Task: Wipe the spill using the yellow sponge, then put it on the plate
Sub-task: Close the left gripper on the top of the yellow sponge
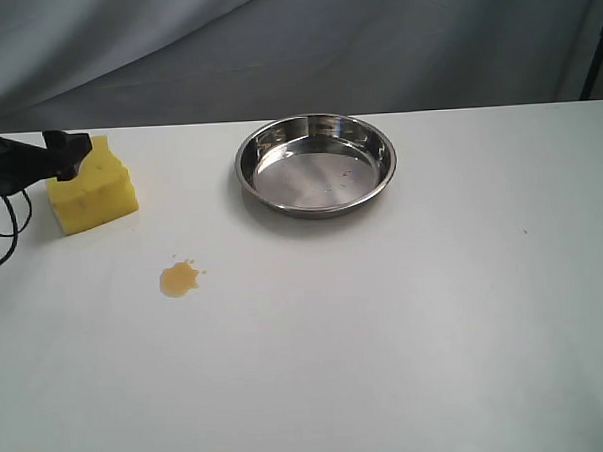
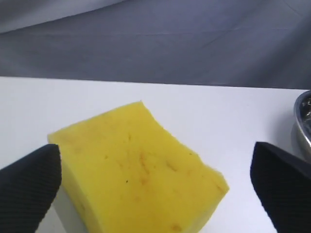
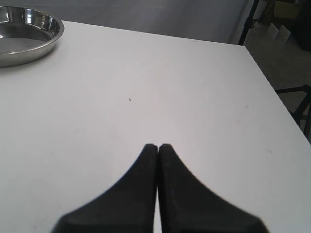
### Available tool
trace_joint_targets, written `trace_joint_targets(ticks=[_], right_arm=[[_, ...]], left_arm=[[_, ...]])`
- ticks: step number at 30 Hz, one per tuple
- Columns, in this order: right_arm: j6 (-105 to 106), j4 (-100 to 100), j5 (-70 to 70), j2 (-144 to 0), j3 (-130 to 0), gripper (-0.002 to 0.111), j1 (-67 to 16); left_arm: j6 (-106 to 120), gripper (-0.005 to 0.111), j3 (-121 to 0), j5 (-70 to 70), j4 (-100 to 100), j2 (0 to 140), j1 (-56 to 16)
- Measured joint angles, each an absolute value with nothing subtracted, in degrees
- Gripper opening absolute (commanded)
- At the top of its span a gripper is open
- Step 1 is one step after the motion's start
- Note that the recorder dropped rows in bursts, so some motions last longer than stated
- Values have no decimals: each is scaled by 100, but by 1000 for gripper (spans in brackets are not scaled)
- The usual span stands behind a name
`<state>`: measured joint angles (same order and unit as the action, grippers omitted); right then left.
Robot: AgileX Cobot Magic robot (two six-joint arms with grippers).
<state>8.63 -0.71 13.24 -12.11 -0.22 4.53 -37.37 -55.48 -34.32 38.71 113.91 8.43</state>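
- The yellow sponge point(image 1: 92, 190) sits on the white desk point(image 1: 386, 332) at the far left side, not lifted. It lies a little askew to the desk edge.
- The left pincer point(image 2: 155, 187) is wide open above the sponge. In the left wrist view one finger point(image 2: 29, 182) is right at a corner of the block, and the other finger point(image 2: 282, 187) stands clearly apart from it.
- So I judge the step in hand is the grasp. Nothing is wiped yet, because the spill point(image 1: 179, 278) shows as a whole orange-brown blotch, near the sponge on the side toward the exterior camera.
- To do it well, the pincer should first be centred, so that both fingers meet flat side faces and not a corner. If not, the block may turn when the fingers close.
- The foam looks soft, so I would expect it to squash. The fingers should close deep enough to hold it, but high on the block, so the underside stays flat for wiping.
- The left fingers are still well clear of the desk.
- The plate point(image 1: 319, 209) stands well apart to the right of the sponge, with nothing in it.
- The right pincer point(image 3: 158, 150) is closed with its fingers together, holds nothing, and hovers over bare desk away from the plate.
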Motion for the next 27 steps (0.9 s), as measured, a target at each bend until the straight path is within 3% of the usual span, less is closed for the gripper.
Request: trace_joint_targets(ticks=[14,27], right_arm=[[863,-71,1324,-1211,-22,0,453],[863,-71,1324,-1211,-22,0,453]], left_arm=[[-3786,105,-6049,-2755,3255,11955,843],[-4445,105,-6129,-2984,3362,12264,843]])
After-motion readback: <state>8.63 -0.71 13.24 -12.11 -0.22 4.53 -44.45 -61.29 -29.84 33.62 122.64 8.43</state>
